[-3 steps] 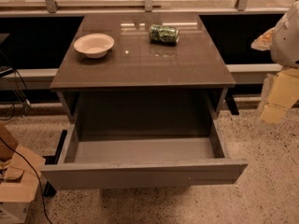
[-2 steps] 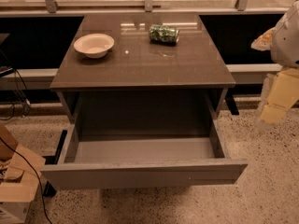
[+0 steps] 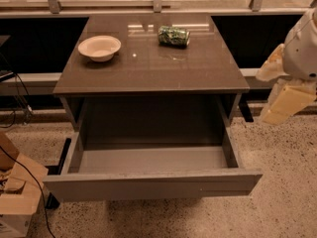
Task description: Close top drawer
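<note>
Wide, deep grey top drawer (image 3: 148,183) with a plain handleless front panel is standing pulled far out beneath the glossy brown top of the desk (image 3: 148,71). I am seeing little shift against the two preceding views: the drawer is sitting where it was and the arm has moved slightly, so, in my judgement, the closing push is not yet beginning. The drawer's long axis is running left to right across the view, its front is facing the camera, and its travel is running back under the desk. I am holding the cream pincer (image 3: 286,102) at the right edge, well apart from the drawer; whether it is wide or narrow I cannot tell.
</note>
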Robot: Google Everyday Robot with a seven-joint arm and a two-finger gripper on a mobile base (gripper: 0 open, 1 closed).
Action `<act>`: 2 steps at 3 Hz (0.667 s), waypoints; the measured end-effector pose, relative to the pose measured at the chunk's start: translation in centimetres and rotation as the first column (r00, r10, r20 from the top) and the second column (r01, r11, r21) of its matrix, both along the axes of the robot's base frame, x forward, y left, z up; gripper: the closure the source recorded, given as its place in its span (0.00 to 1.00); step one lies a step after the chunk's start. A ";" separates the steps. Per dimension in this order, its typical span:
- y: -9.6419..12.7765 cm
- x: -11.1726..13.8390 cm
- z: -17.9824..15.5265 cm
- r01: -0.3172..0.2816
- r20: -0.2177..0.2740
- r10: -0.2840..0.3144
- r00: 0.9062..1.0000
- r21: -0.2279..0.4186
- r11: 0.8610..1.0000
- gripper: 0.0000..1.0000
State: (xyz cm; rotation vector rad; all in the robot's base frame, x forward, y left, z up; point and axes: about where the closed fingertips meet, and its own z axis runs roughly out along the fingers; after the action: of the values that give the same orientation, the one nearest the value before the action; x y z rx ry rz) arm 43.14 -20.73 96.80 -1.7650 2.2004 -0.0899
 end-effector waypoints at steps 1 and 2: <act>0.1 -2.2 -2.8 -0.054 -0.060 0.056 0.997 0.038 0.998 0.61; 0.5 -5.5 -6.5 -0.111 -0.120 0.124 0.985 0.108 0.988 0.85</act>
State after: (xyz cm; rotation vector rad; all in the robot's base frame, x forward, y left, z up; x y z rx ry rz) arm 37.67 -20.25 90.29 -1.8860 2.1373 0.1619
